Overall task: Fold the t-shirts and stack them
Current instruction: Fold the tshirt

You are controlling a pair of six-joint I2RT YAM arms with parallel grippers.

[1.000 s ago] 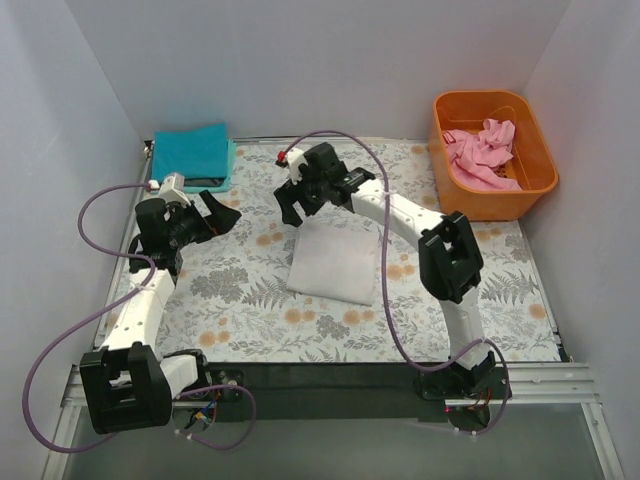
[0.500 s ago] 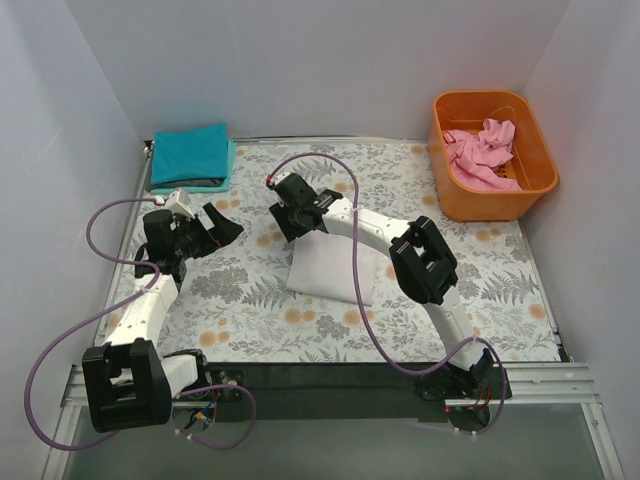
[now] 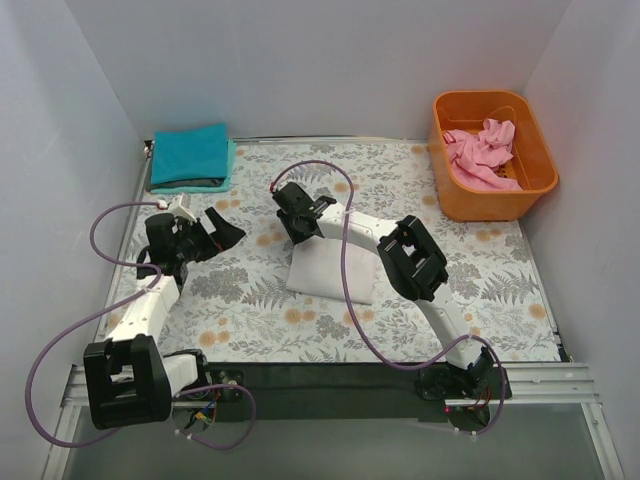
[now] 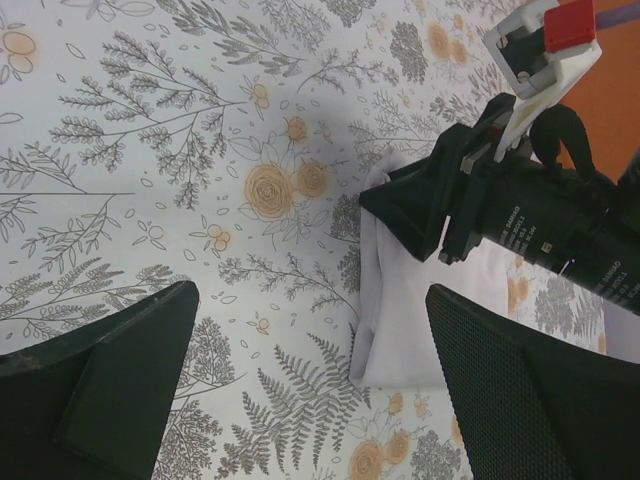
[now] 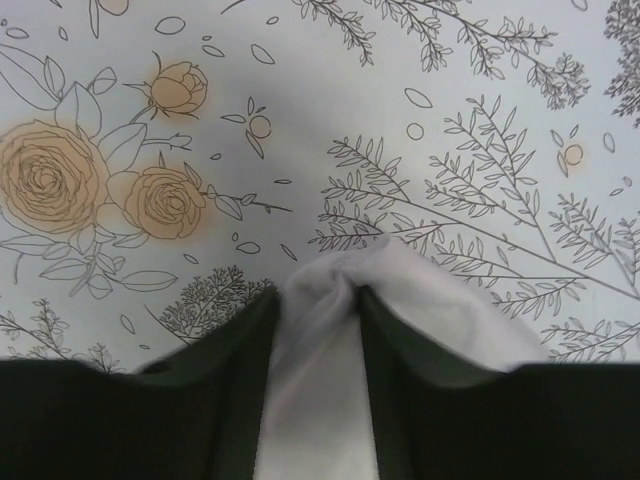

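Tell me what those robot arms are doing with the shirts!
They're folding and stacking shirts. The right gripper is pinching a corner of the folded white shirt in the middle of the table. The left gripper hovers open just beside it, holding nothing. A teal shirt lies folded in the far left corner, and a pink shirt sits crumpled in the orange tub.

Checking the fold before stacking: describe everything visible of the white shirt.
The white shirt is plain soft cloth, folded into a rough rectangle, lying flat near the middle of the flowered table cover. Its far left corner is bunched up and pinched between the fingers of the right gripper. The open left gripper is apart from it, to its left.
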